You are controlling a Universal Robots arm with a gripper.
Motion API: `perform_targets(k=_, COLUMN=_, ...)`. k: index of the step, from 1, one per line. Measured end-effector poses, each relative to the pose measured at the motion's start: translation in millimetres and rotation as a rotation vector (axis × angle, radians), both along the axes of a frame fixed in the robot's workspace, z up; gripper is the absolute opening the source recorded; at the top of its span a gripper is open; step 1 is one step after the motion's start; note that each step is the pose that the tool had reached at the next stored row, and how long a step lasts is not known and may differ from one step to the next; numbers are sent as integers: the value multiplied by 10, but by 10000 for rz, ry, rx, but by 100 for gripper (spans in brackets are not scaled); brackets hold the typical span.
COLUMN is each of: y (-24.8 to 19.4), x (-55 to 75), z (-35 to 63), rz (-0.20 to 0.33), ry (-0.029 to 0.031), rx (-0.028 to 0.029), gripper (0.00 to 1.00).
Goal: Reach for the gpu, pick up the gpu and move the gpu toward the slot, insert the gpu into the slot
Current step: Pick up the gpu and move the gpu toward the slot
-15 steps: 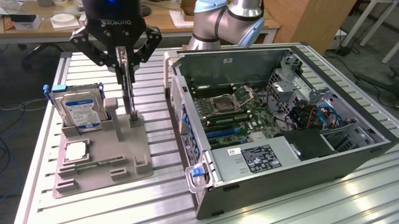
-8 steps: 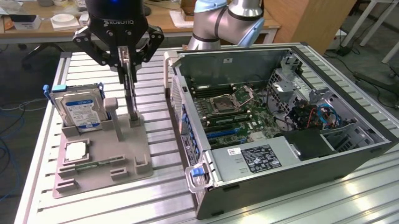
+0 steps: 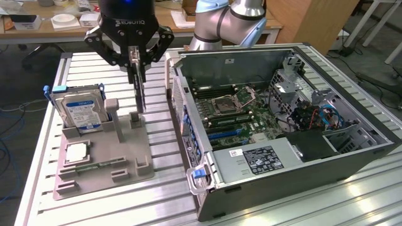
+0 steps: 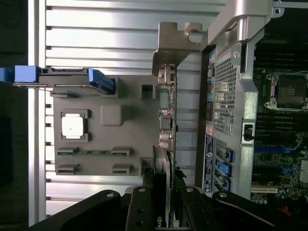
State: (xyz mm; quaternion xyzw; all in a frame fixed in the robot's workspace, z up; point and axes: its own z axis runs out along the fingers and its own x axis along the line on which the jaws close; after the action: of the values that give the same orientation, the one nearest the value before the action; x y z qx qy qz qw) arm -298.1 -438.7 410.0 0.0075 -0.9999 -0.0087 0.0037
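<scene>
GPU (image 3: 139,96), a thin green circuit card seen edge-on, is held with its long axis about level. Its silver metal bracket (image 4: 174,43) is at the end away from the black tool (image 3: 134,70), which is clamped narrowly across the card's thickness. The card is held high, beside a grey moulded holder tray (image 3: 107,162). In the exterior view, a blue-labelled hard drive (image 3: 78,110) stands at 9 o'clock of the card and an open steel computer case (image 3: 283,160) at 3 o'clock. All rest on a ribbed aluminium bench (image 3: 94,207), with wooden desks (image 3: 37,33) behind.
</scene>
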Motion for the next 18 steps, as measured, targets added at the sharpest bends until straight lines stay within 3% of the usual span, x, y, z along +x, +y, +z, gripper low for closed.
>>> perform_targets(k=18, y=0, x=257, z=20, rz=-6, ry=1, rx=-10, gripper=26)
